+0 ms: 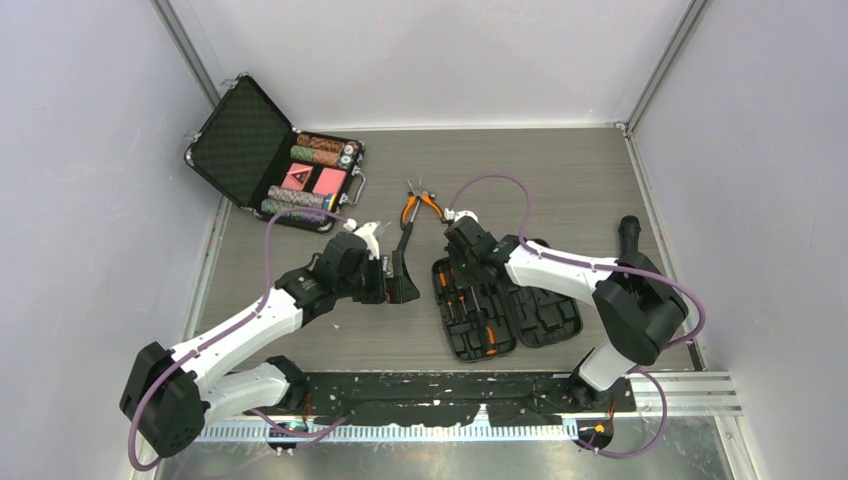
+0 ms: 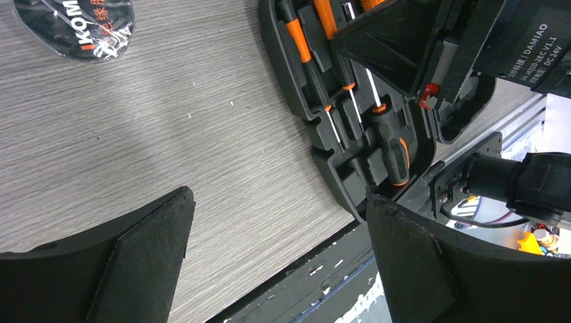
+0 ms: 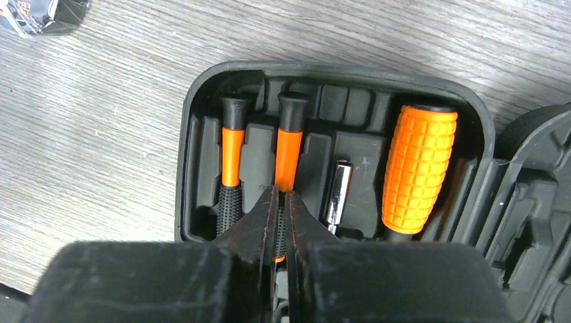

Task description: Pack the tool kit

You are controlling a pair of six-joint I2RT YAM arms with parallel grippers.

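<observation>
Over the table [image 1: 560,180] from above, the case [image 1: 505,310] lay open flat at centre-right, my right gripper [image 1: 462,258] down over its left half, my left gripper [image 1: 402,282] just beside its left edge. Pliers [image 1: 420,206] lay loose beyond, near the briefcase [image 1: 275,160]. From the left wrist, my fingers [image 2: 135,262] stood wide apart, holding nothing, the case's slots ahead partly filled; the pliers did not show. From the right wrist alone I saw the jaws: closed to a slit on top of a screwdriver [image 3: 289,151] lying in its slot, beside a fat orange handle [image 3: 417,168]. I judged the step to be seating that screwdriver; next called for lifting clear, then fetching the pliers.
</observation>
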